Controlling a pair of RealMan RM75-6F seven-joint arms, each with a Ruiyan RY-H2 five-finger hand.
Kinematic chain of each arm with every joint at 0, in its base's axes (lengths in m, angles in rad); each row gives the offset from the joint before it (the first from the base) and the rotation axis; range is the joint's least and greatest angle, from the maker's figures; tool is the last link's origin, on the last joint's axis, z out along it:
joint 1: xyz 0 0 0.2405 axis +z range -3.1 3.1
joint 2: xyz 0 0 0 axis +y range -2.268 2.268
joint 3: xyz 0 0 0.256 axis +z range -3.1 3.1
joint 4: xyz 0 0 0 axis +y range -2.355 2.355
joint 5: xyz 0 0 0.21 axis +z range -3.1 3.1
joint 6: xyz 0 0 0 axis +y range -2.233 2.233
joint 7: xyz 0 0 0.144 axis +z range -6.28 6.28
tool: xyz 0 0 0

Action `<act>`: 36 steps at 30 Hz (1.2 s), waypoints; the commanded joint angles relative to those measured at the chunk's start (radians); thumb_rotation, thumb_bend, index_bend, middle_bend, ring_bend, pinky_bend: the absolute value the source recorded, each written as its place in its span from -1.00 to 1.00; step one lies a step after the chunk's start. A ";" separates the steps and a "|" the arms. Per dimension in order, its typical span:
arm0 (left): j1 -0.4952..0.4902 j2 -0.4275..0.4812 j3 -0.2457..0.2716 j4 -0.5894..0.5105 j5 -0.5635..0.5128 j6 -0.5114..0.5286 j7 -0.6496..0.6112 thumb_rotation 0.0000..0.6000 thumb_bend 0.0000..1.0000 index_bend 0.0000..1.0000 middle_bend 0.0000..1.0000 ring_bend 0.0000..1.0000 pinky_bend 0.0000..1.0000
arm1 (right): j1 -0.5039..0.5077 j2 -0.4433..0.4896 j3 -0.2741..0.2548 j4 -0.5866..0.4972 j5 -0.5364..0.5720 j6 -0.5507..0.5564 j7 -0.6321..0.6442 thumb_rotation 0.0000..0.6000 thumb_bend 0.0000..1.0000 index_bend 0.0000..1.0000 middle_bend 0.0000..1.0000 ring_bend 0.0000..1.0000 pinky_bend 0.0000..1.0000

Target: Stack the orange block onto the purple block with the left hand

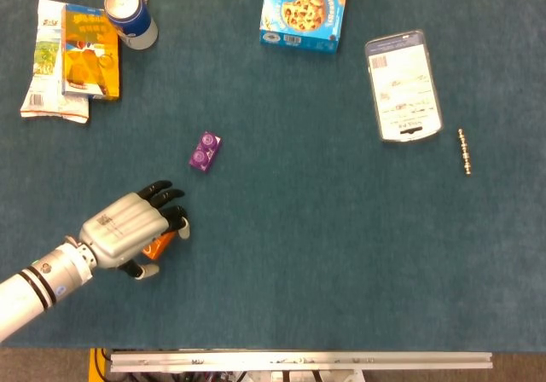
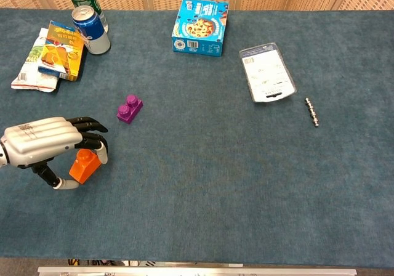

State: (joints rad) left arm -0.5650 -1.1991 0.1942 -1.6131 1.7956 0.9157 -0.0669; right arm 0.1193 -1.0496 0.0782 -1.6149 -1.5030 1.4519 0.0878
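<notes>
Presumably light, rigid and smooth plastic, the orange block sits on the table under the left hand, whose curled fingers enclose its side faces; firm contact cannot be confirmed.

Blocks near my left hand

My left hand lay over the orange block; the purple block sat apart behind it, the can far behind.
</notes>
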 commanded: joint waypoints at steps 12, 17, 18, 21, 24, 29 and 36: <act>0.000 0.003 0.010 0.053 -0.061 -0.015 0.005 1.00 -0.60 -0.34 -0.44 -0.82 -0.88 | 0.000 -0.001 0.002 -0.004 0.001 0.000 -0.005 1.00 -0.59 0.01 0.01 -0.13 -0.06; 0.006 0.019 0.011 0.066 -0.093 -0.023 0.021 1.00 -0.60 -0.34 -0.43 -0.82 -0.88 | 0.001 -0.002 0.001 -0.007 -0.001 0.000 -0.010 1.00 -0.59 0.01 0.01 -0.13 -0.06; 0.008 0.021 0.011 0.069 -0.102 -0.025 0.025 1.00 -0.60 -0.34 -0.43 -0.82 -0.88 | 0.001 -0.001 0.001 -0.008 -0.001 0.001 -0.012 1.00 -0.59 0.01 0.01 -0.13 -0.06; 0.014 0.019 0.007 0.084 -0.122 -0.024 0.029 1.00 -0.60 -0.34 -0.43 -0.83 -0.88 | 0.001 0.000 0.001 -0.012 -0.003 0.002 -0.015 1.00 -0.59 0.01 0.01 -0.13 -0.06; 0.020 0.012 0.004 0.100 -0.131 -0.018 0.013 1.00 -0.60 -0.33 -0.41 -0.83 -0.88 | 0.000 0.001 0.001 -0.016 -0.006 0.004 -0.018 1.00 -0.59 0.01 0.01 -0.13 -0.06; 0.027 -0.001 0.008 0.132 -0.106 0.017 -0.015 1.00 -0.60 -0.30 -0.37 -0.82 -0.88 | -0.002 0.004 0.000 -0.022 -0.008 0.009 -0.022 1.00 -0.59 0.01 0.01 -0.13 -0.06; 0.037 -0.034 0.008 0.175 -0.089 0.052 -0.040 1.00 -0.60 -0.26 -0.28 -0.78 -0.88 | -0.004 0.006 0.000 -0.028 -0.008 0.012 -0.029 1.00 -0.59 0.01 0.01 -0.13 -0.06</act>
State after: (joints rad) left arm -0.5292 -1.2302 0.2019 -1.4409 1.7052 0.9660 -0.1040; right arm 0.1150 -1.0436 0.0783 -1.6432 -1.5108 1.4639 0.0586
